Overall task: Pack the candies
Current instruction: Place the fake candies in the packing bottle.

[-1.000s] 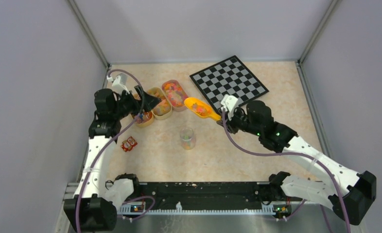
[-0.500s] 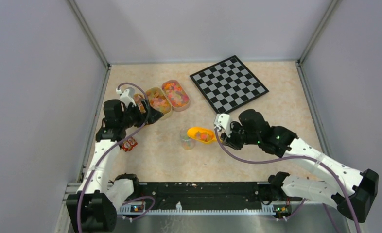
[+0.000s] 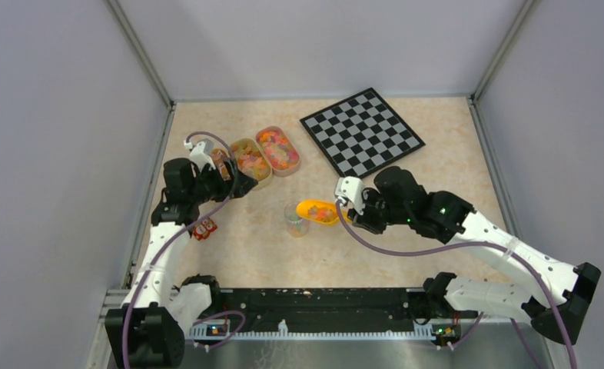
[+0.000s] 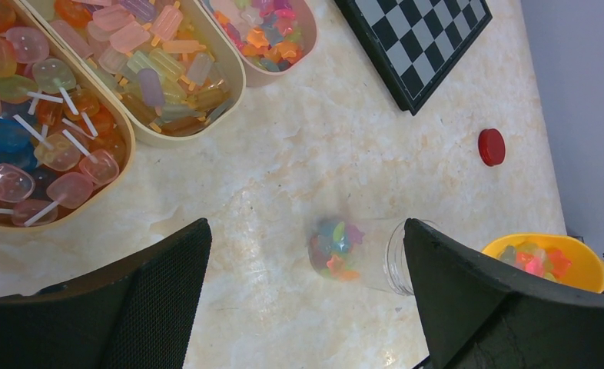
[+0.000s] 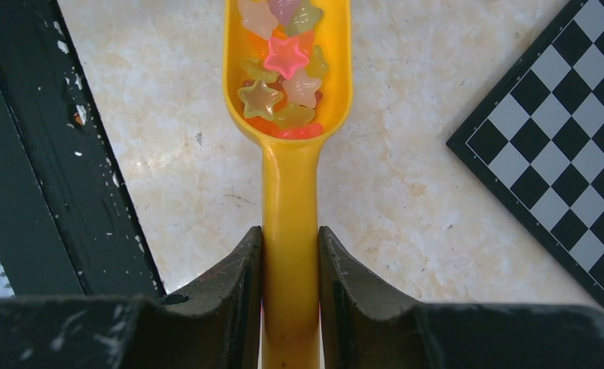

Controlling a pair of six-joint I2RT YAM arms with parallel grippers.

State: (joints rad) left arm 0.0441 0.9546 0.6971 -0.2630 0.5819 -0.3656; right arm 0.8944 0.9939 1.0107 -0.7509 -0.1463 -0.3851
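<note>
My right gripper (image 5: 290, 250) is shut on the handle of a yellow scoop (image 5: 290, 177). The scoop's bowl holds star-shaped candies (image 5: 282, 65) in pink, yellow, green and orange. In the top view the scoop (image 3: 318, 211) hovers with its tip at the mouth of a small clear jar (image 3: 296, 221). The jar (image 4: 376, 254) stands upright with a few candies (image 4: 336, 247) at its bottom. My left gripper (image 4: 306, 296) is open and empty, above the table to the left of the jar. More candies (image 3: 278, 148) fill the rightmost tray.
Three oval trays stand at the back left: the star tray (image 4: 283, 75), a popsicle-sweet tray (image 4: 233, 84) and a lollipop tray (image 4: 126, 146). A chessboard (image 3: 362, 131) lies at the back right. A red lid (image 4: 492, 146) sits beside it. A small red item (image 3: 204, 227) lies near my left arm.
My right arm carried the loaded scoop from beside the trays toward me, to the jar's mouth. My left gripper moved down, still open.
</note>
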